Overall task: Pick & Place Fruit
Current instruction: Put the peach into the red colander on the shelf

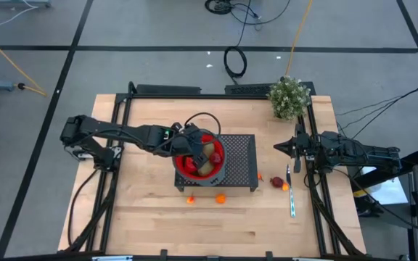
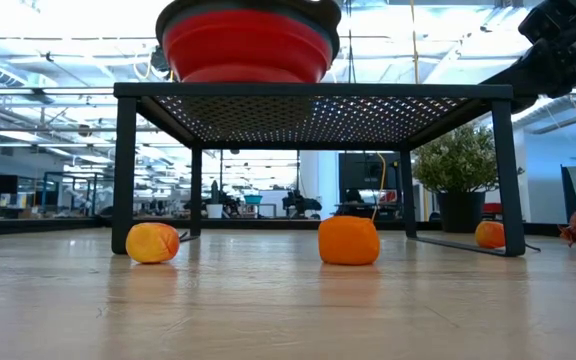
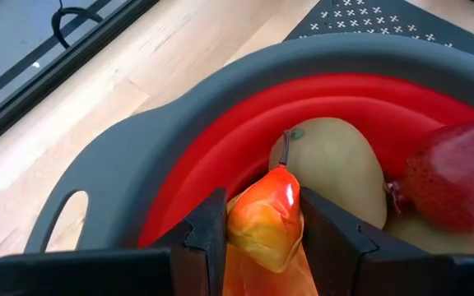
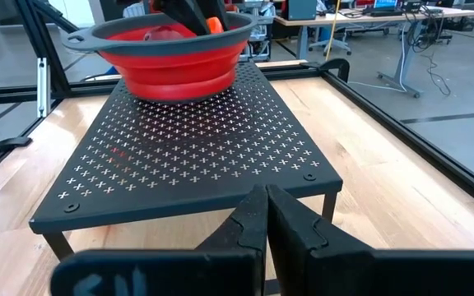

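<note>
A red bowl [image 1: 200, 161] with a grey rim stands on the left part of a black perforated rack [image 1: 239, 148] in the middle of the table. In the bowl lie a pale brown oval fruit [image 3: 336, 168] and a dark red fruit [image 3: 455, 177]. My left gripper [image 3: 262, 205] hangs over the bowl's inside [image 1: 191, 150], shut on a small red-orange-yellow fruit [image 3: 266, 226]. Two orange fruits [image 1: 190, 199] [image 1: 220, 196] lie on the table in front of the rack; a dark red one [image 1: 276, 181] and a small orange one [image 1: 285, 186] lie to its right. My right gripper [image 4: 266, 205] waits shut at the table's right side [image 1: 281, 147]. My left gripper pinches the red-orange-yellow fruit by two opposite sides [image 3: 239, 230] between the two fingers. The fingers slant down from the table's left. The fruit's pointed end [image 3: 282, 177] sticks out past the fingertips, over the bowl's red inside; whether it touches the fruit below I cannot tell.
A leafy potted plant [image 1: 289, 98] stands at the table's far right corner. A thin pale-handled utensil [image 1: 292, 197] lies by the right edge near the dark red fruit. Bare wood spreads along the near side of the table [image 1: 216, 228].
</note>
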You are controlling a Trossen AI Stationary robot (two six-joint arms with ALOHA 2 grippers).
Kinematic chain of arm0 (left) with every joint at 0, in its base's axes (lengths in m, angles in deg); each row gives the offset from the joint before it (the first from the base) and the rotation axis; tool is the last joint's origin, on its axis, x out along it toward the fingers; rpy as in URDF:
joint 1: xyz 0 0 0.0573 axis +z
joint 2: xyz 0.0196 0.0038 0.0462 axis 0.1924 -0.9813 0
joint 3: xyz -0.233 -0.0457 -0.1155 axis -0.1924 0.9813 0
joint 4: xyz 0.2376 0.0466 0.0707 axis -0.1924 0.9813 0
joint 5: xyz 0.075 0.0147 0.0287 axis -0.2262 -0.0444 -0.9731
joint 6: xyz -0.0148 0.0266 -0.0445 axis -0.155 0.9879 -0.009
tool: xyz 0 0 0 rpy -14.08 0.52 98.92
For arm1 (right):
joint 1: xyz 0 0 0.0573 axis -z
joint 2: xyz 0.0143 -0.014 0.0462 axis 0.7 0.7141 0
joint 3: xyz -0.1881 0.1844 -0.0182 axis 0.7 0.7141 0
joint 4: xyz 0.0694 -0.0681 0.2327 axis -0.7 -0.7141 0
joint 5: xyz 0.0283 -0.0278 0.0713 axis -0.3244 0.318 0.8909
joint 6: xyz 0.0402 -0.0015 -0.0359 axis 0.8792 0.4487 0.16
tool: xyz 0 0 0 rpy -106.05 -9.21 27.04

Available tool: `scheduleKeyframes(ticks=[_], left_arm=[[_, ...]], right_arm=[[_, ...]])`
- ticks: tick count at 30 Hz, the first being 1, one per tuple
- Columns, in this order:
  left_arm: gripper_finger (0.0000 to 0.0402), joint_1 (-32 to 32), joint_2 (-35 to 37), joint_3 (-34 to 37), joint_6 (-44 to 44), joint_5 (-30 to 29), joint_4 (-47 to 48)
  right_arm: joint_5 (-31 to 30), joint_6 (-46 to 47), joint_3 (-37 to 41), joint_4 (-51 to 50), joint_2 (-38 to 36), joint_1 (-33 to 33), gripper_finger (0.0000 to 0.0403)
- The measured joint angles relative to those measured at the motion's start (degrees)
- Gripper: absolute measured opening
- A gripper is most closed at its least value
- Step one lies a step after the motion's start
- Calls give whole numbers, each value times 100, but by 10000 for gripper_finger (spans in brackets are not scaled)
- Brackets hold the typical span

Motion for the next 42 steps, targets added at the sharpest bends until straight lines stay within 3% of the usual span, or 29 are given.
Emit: scheduleKeyframes(ticks=[4, 12, 17, 28, 35, 42], left_arm=[[143, 0, 0, 0, -39, -6, -2], [231, 0, 2, 0, 123, -77, -11], [263, 17, 205, -133, 246, 238, -17], [269, -330, 1011, -476, -1230, 313, -24], [269, -977, 1272, -483, -2190, 299, -104], [269, -1762, 1233, -483, -2627, 221, -899]], right_arm=[[0, 0, 0, -1, -1, 1, 0], [0, 0, 0, -1, -1, 0, 0], [1, 0, -1, 81, 1, 2, 0], [17, 141, 1, 88, -2, 0, 0], [23, 492, 0, 38, 0, -1, 0], [24, 492, 0, 33, -2, 2, 0]])
